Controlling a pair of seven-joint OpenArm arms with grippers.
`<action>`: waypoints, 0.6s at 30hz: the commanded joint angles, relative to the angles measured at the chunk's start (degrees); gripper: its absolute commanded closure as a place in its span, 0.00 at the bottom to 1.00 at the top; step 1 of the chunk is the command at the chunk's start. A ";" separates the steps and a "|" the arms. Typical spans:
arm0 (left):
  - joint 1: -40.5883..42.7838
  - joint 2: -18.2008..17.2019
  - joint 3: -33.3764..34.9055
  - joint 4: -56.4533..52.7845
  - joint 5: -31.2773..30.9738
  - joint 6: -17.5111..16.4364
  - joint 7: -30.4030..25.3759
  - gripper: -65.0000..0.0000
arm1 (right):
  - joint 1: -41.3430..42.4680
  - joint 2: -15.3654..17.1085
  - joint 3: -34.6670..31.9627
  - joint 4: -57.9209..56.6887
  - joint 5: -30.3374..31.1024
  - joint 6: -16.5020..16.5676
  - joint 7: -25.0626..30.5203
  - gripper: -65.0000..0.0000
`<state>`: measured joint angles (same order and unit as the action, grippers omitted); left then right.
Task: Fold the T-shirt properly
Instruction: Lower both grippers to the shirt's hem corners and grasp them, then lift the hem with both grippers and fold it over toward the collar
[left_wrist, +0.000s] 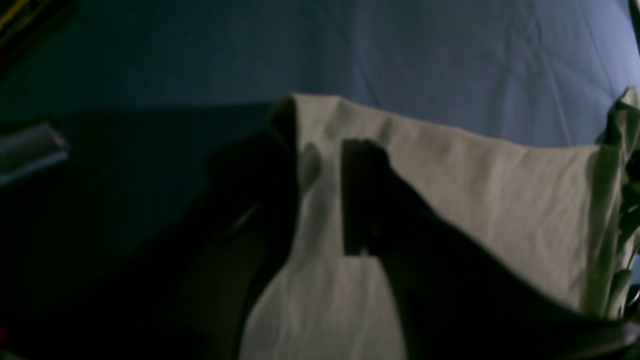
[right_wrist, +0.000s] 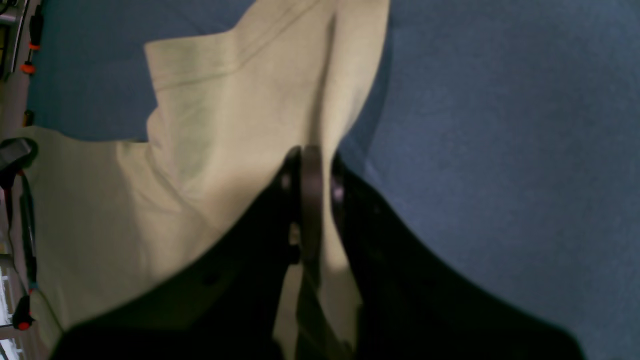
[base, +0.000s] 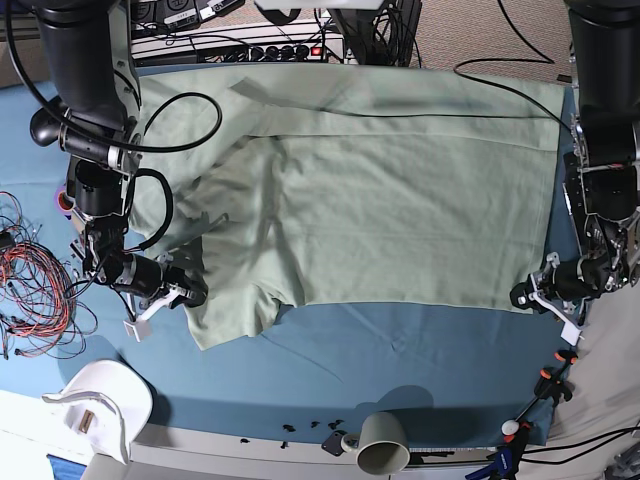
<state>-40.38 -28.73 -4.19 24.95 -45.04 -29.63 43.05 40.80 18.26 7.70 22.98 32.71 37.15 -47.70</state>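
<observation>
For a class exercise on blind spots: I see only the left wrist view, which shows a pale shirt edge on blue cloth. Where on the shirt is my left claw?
Observer: In the base view, the left claw is at the front right corner of the shirt.
Operator: And the other arm?
Observer: The right claw is at the shirt's front left edge. The right wrist view shows it shut on the fabric.
Operator: Is anything near the table's front edge?
Observer: A cup sits there, apart from the shirt.
</observation>
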 joint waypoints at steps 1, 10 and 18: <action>-2.19 -0.83 -0.11 1.38 -0.90 -0.48 -0.74 0.91 | 1.03 0.79 -0.11 0.39 -0.20 -0.66 -1.42 1.00; -3.26 -1.03 -0.11 2.32 -2.01 -4.92 -1.49 1.00 | 1.09 1.14 -0.11 0.76 2.36 -0.59 -1.75 1.00; -0.02 -3.72 -0.11 10.82 -2.19 -7.93 -1.01 1.00 | -1.81 4.48 1.03 13.77 3.72 2.85 -5.92 1.00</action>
<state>-38.70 -31.40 -4.10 34.87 -46.15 -37.17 43.20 36.88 22.00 8.49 35.75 35.14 39.64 -54.92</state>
